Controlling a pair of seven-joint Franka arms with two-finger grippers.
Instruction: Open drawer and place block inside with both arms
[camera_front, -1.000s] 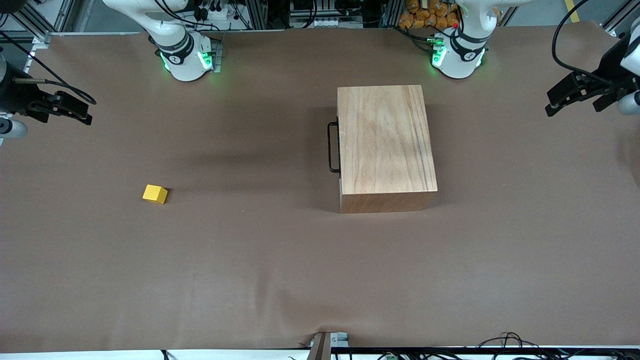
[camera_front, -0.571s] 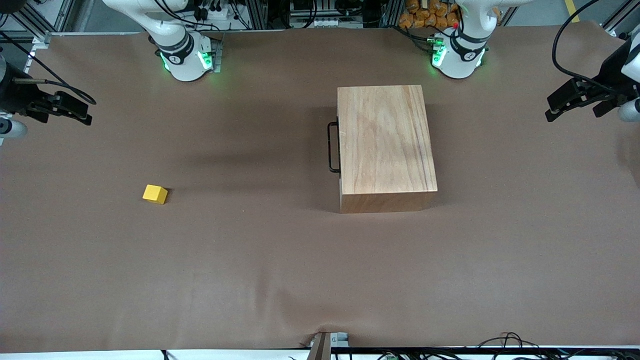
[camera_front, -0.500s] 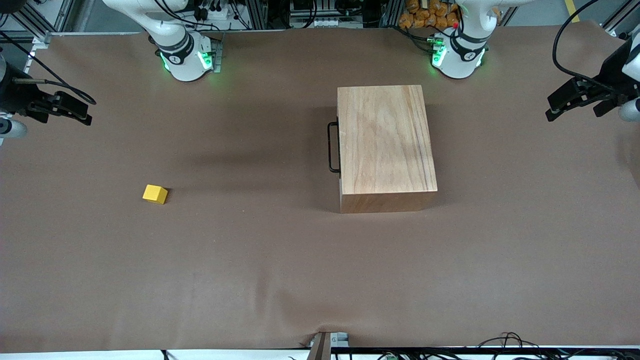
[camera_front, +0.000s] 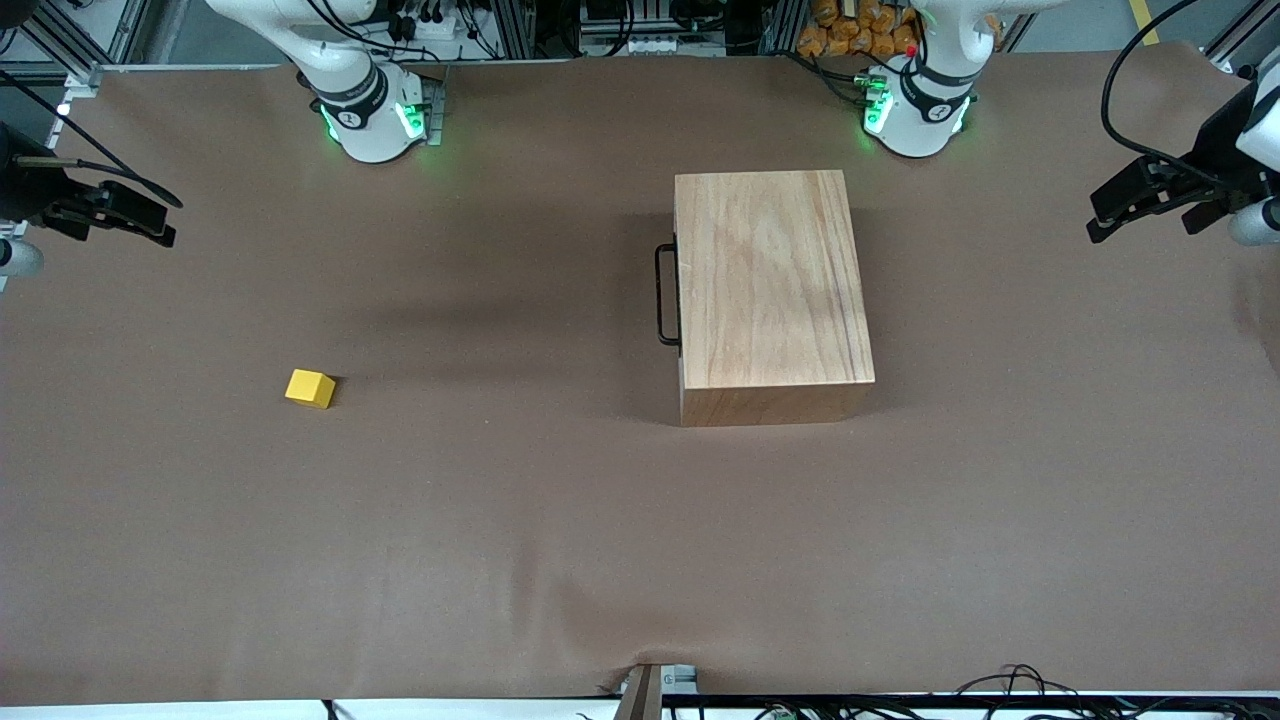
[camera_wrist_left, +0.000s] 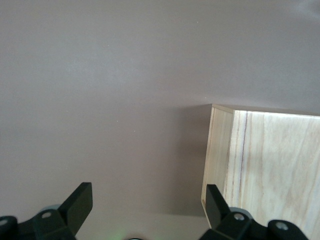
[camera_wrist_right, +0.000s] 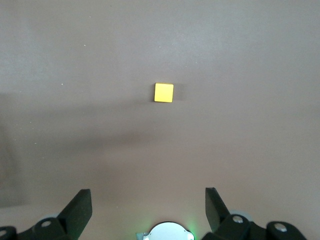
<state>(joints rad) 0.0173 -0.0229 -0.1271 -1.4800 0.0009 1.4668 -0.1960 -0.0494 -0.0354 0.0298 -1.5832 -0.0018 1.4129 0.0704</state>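
A rectangular light-wood box (camera_front: 770, 290) stands on the brown paper-covered table (camera_front: 560, 540), toward the left arm's end, with its drawer pushed fully in so that only the thin black U-shaped handle (camera_front: 664, 296) shows on the side facing the right arm's end. The small bright yellow cube (camera_front: 310, 388) lies alone on the bare cover, well apart from the box toward the right arm's end of the table and slightly nearer the front camera than the handle; nothing touches it.

The black two-finger right gripper (camera_front: 150, 222) hangs above the table's edge at the right arm's end, well apart from the box, its fingers (camera_wrist_right: 80, 209) spread wide and empty in the right wrist view, where the yellow cube (camera_wrist_right: 163, 93) sits on the cover between and ahead of them. The black two-finger left gripper (camera_front: 1120, 205) hangs above the table's edge at the left arm's end, well clear of the box, its fingers (camera_wrist_left: 81, 202) likewise parted with nothing between them; the left wrist view shows one corner of the wooden box (camera_wrist_left: 260, 160) past one fingertip. The two white arm bases, lit green (camera_front: 375, 115) (camera_front: 915, 110), stand farther from the front camera than the box.
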